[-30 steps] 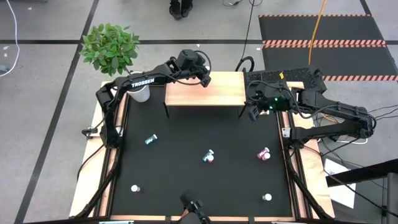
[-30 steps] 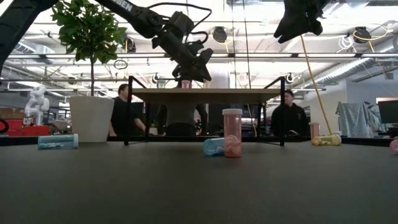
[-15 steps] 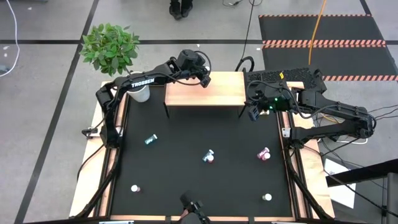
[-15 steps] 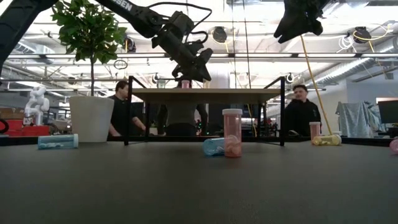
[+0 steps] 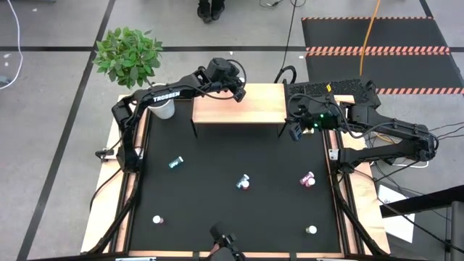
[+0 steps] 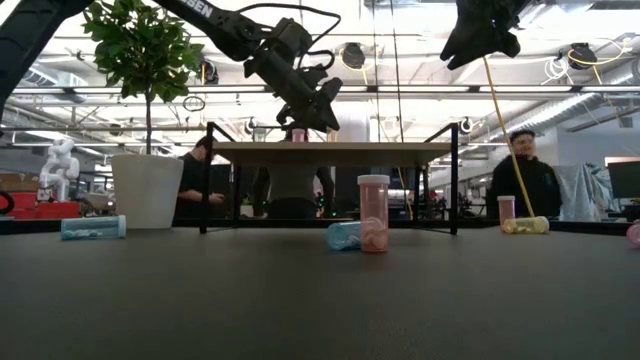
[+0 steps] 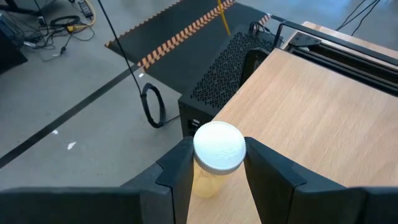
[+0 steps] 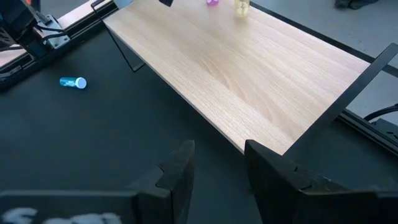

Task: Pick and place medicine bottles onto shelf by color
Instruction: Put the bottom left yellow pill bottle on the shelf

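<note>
The light wood shelf stands at the table's far edge. My left gripper reaches over the middle of the shelf's far part and is shut on a yellow bottle with a white cap. A pink bottle stands on the shelf beside it. My right gripper hangs open off the shelf's right end, with nothing between its fingers. On the black table a teal bottle lies on its side. A pink bottle stands against a lying teal one, and another pink bottle lies at the right. My left gripper pinches the yellow bottle at its white cap, one finger on each side. The fingers come slanting down from the table's left side. The bottle stands upright near the shelf's far edge. In the right wrist view its base is on the shelf top.
A white plant pot with a green plant stands left of the shelf. Two upright bottles with white caps stand near the table's front. People move in the room behind the table.
</note>
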